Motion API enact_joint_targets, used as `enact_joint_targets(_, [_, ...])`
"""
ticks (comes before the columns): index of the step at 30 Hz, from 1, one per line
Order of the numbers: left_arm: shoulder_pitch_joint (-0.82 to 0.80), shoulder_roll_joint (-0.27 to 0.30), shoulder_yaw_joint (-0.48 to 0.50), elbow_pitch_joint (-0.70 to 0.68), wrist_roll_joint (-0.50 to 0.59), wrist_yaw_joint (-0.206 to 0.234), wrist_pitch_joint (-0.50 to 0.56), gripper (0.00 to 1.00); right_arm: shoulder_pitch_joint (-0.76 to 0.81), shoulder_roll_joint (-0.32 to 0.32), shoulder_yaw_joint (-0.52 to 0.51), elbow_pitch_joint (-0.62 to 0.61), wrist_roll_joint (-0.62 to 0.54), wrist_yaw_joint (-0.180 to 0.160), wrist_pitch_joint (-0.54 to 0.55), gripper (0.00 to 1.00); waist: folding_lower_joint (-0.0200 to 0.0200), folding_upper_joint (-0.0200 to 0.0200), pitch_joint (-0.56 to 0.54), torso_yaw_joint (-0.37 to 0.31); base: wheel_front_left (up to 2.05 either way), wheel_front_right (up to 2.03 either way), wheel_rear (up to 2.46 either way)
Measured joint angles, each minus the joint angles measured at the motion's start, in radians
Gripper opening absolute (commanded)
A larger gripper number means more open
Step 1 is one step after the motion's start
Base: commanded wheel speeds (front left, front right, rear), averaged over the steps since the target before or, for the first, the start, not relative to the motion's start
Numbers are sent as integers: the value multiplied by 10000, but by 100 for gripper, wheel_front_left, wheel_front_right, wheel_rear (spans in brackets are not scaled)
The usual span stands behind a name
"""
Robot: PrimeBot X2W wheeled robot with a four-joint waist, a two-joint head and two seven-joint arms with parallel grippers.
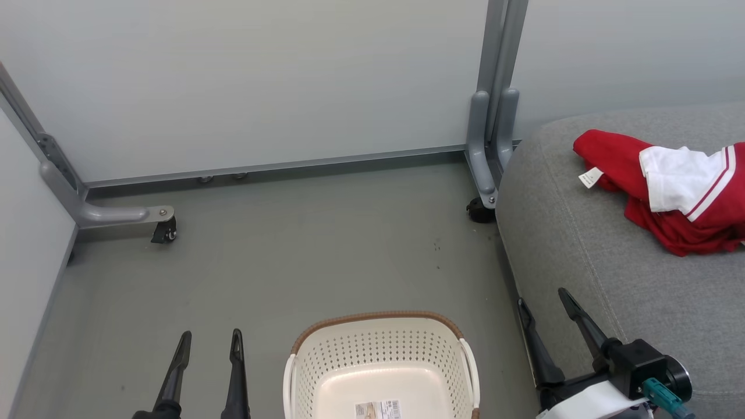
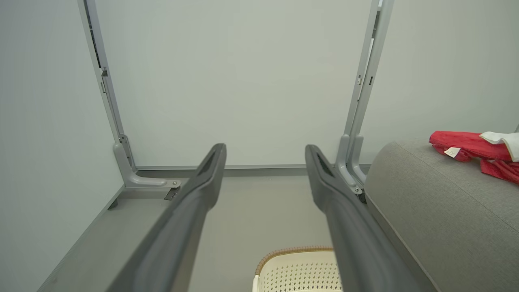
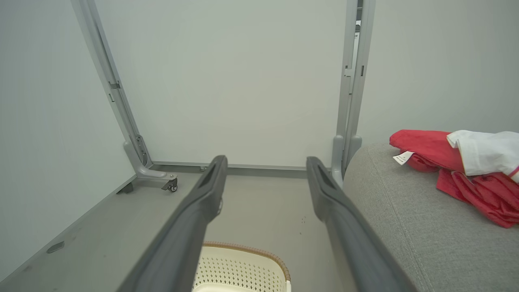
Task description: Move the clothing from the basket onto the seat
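A: What do the fingers (image 2: pixel 190 211) look like?
B: Long, slim, matte dark grey, tapering to narrow tips, each with a slot-like recess near the end, alike on the left gripper (image 1: pixel 211 333) and the right gripper (image 1: pixel 541 295).
A: And behind the right one?
B: A blocky black housing (image 1: pixel 635 361), a teal plug (image 1: pixel 659 390), a white forearm cover (image 1: pixel 588 401).

**Clothing on the seat, basket on the floor**

The red clothing (image 1: pixel 687 230) lies in a crumpled heap on the grey seat (image 1: pixel 611 279), toward its back. A white striped panel is folded on top, and a small white tag (image 1: pixel 591 177) sticks out at the left. The cream perforated basket (image 1: pixel 378 349), brown-rimmed, stands upright on the floor (image 1: pixel 291 262) just left of the seat, with a paper sticker (image 1: pixel 377 409) on its bare bottom.
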Motion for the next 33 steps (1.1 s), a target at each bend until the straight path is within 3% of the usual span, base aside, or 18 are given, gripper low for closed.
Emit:
enact_joint_targets(13, [113, 0, -15, 249, 42, -119, 0, 100, 71, -35, 109, 42, 52, 0, 0, 100, 0, 0, -161, 59, 0, 0, 0])
enact_joint_targets(14, [124, 0, -29, 270, 96, -123, 0, 0, 86, -36, 132, 54, 52, 0, 0, 0, 0, 0, -173, 62, 0, 0, 0])
enact_joint_targets(20, [133, -13, -65, 767, -84, -121, 10, 0, 290, -23, 153, 523, 161, 2, 35, 0, 0, 0, -167, 64, 0, 0, 0])
enact_joint_targets(33, [-196, 67, 96, 1112, -2671, -226, 512, 0, 124, -48, -140, 715, 2742, 2, 522, 0, 0, 0, -62, 82, 0, 0, 0])
